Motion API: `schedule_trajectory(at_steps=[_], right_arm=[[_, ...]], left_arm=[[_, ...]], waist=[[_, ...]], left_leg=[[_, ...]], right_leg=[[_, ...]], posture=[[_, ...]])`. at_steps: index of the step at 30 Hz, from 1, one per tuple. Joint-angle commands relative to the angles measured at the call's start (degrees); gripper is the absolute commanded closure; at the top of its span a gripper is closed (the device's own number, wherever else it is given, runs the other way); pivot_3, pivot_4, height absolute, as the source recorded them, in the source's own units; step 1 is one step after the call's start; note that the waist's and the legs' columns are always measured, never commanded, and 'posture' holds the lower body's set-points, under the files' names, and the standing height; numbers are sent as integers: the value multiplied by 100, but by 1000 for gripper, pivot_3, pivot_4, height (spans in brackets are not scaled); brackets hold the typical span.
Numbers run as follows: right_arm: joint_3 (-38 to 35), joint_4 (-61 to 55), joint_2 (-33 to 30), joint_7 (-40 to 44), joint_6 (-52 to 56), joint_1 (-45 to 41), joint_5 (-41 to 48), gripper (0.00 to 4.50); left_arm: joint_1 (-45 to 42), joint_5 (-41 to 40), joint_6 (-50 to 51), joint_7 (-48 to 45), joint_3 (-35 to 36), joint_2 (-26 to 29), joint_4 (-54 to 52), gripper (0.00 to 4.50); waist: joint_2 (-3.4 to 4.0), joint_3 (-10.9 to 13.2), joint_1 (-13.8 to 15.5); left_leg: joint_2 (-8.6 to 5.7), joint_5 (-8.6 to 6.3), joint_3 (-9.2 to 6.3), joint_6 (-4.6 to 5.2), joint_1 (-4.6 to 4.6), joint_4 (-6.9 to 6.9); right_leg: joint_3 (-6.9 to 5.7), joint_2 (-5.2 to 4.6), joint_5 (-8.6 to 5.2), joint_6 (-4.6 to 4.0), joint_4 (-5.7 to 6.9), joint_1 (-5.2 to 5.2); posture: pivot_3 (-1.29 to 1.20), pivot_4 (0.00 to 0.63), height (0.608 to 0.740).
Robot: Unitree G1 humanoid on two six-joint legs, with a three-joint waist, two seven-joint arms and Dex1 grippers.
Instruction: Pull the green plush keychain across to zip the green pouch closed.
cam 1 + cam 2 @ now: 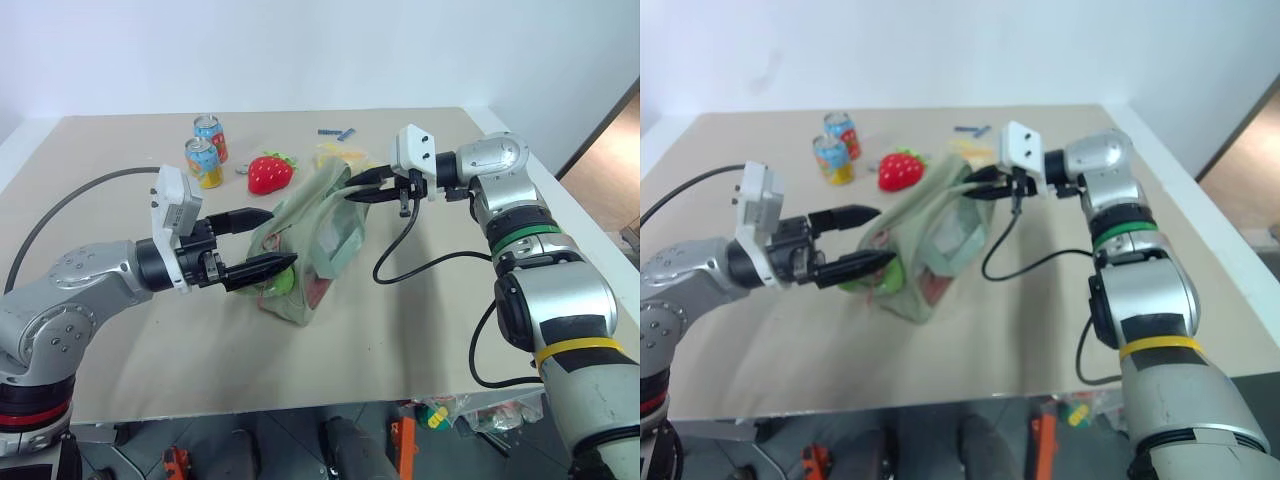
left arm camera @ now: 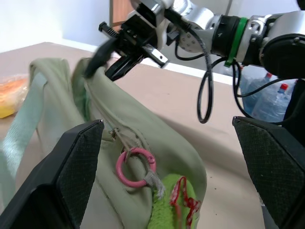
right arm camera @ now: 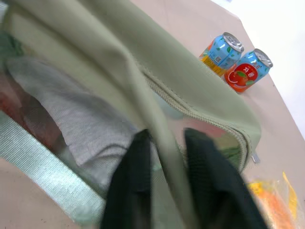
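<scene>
The right pincer (image 1: 372, 186) is pressed together on the far top edge of the green pouch (image 1: 310, 250), pinching a fold of its fabric, as my right wrist view confirms. The left pincer (image 1: 262, 243) is spread wide, its two black fingers bracketing the near end of the pouch without touching it.

The pouch stands at the centre of the desk (image 1: 120, 330). The green plush keychain (image 2: 171, 205) hangs at the pouch's near end on a pink ring (image 2: 136, 167), just beside my left pincer's lower finger.

At 11 o'clock from the pouch lie a red plush strawberry (image 1: 270, 173) and two drink cans (image 1: 206, 150); a yellow packet (image 1: 335, 155) lies at 12 o'clock.

I judge the step in hand to be bracing: my right arm anchors the pouch while the left arm lines up on the keychain, not yet gripped. The next move calls for closing the left pincer on the plush, then drawing it along the zipper line towards the anchored end, keeping the fabric taut.
</scene>
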Motion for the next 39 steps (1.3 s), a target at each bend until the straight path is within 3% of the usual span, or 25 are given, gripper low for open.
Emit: schedule_trajectory(at_steps=[1, 8, 13, 20, 25, 28, 34, 39], right_arm=[[-174, -190, -155, 131, 192, -180, 52, 4435], [-107, -1396, -671, 453, 1473, 153, 99, 4435], [-59, -3661, -1166, 544, 3093, 1035, 348, 4435], [56, -6120, -1548, 187, 4893, 2041, 563, 4435], [56, -6724, -1605, -26, 5623, 2053, 623, 4435], [28, -6496, -1476, -260, 5508, 1999, 612, 4435], [-279, -6145, -1268, -688, 5263, 2158, 873, 2405], [-1075, -6148, -1057, -1584, 5065, 2480, 1248, 697]], left_arm=[[-29, -32, -91, 17, 159, 13, -63, 0], [-149, 106, -256, -312, 607, 321, 628, 0], [-93, 462, -493, -703, 556, 537, 935, 0], [-232, 1021, -931, -772, 121, 183, 1165, 0], [-272, 1212, -1038, -836, 35, 47, 1242, 0], [-281, 1270, -1049, -837, -34, -22, 1234, 0], [-267, 1332, -1029, -846, -47, -120, 1186, 0], [-198, 1289, -926, -834, -2, -110, 1065, 0]], waist=[[0, 0, 0], [5, 3, 8], [9, 5, 27], [15, 8, 29], [15, 8, 11], [15, 8, 11], [15, 8, 21], [14, 8, 30]], left_leg=[[0, 0, 0, 0, 0, 0], [-2, 0, -1, -1, -3, 1], [-2, 0, -6, -1, -7, -5], [3, -3, -11, -5, -3, -3], [11, -2, -6, -4, 11, 0], [13, -1, -12, -3, 11, 3], [9, -1, -7, -3, -2, 7], [9, -2, -12, -3, -6, 4]], right_leg=[[0, 0, 0, 0, 0, 0], [-2, -2, -2, -1, -1, -1], [-10, -3, -12, -4, 1, -3], [-19, 1, -18, -8, 10, -6], [-12, 15, -9, -16, 18, -6], [-13, 20, -8, -18, 22, -6], [-7, 15, -8, -14, 19, -7], [-9, 15, -11, -12, 15, -7]], posture=[[0, 150, 740], [0, 150, 740], [0, 150, 740], [0, 150, 740], [0, 150, 740], [0, 150, 740], [0, 150, 740], [0, 150, 740]])
